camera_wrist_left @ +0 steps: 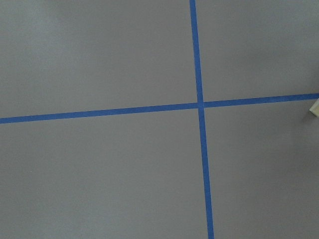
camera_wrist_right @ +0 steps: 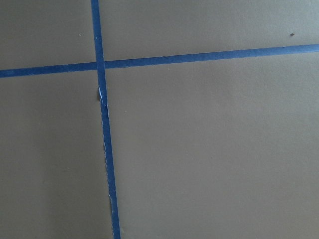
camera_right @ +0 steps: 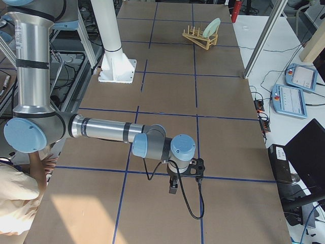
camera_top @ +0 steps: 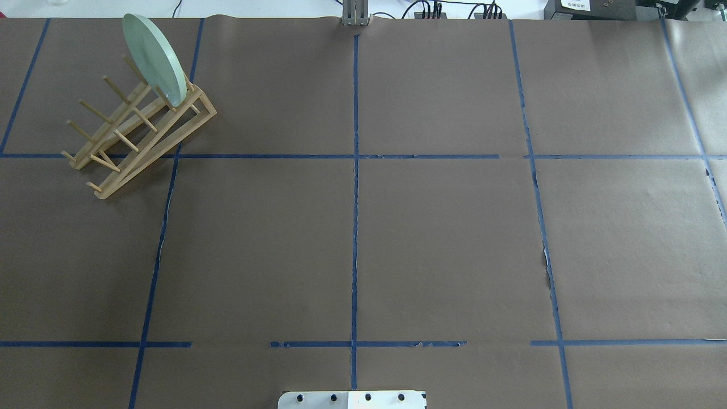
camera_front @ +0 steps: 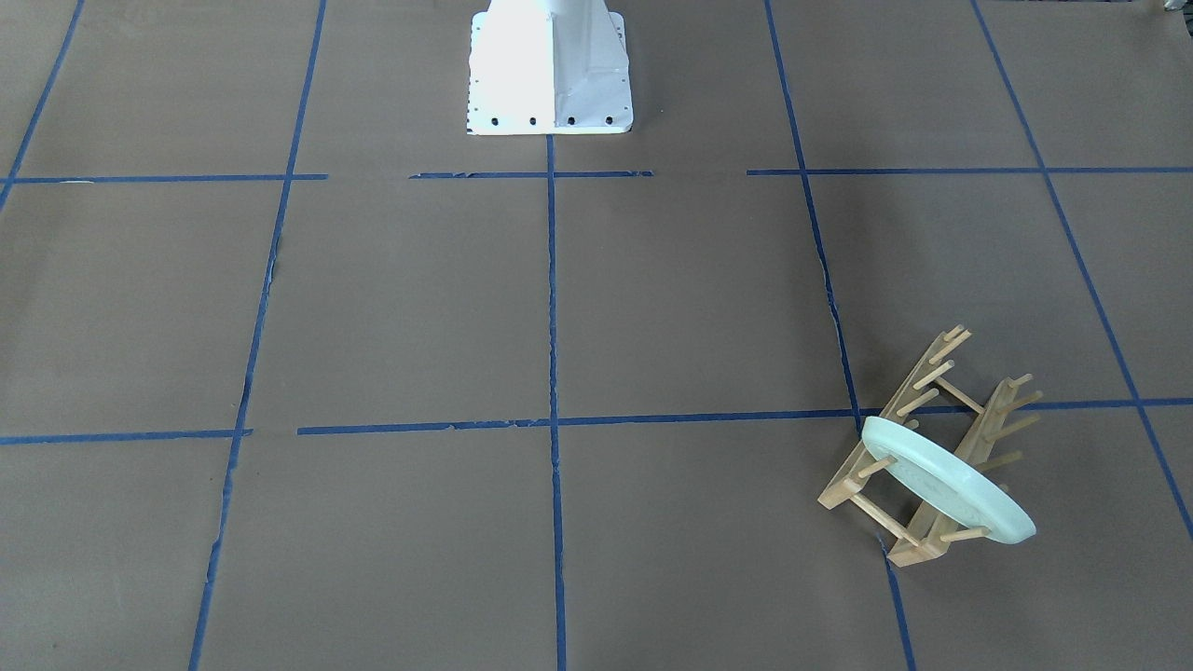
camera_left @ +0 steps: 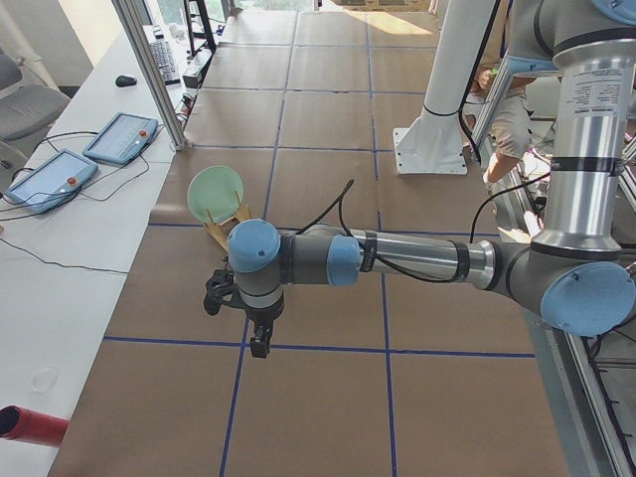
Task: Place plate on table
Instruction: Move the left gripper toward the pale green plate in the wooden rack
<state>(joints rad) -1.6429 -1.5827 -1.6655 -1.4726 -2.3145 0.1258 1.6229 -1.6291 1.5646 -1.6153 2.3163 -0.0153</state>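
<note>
Left gripper (camera_left: 260,341) hangs just short of the wooden rack (camera_front: 918,545); plate not yet taken.
How wide its jaws stand cannot be told. Beyond it the plate (camera_front: 941,480) stands on edge between the rack's pegs, leaning, off the table (camera_front: 410,308). Well apart from the rack hangs the right gripper (camera_right: 173,187), its opening likewise unreadable. This looks like the approach step. Next, the left gripper likely must reach the rack, grip the plate's rim and lift it clear.

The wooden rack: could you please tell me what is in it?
Only the plate, leaning on edge at one end; its lower rim, down inside the rack, is hidden.
</note>
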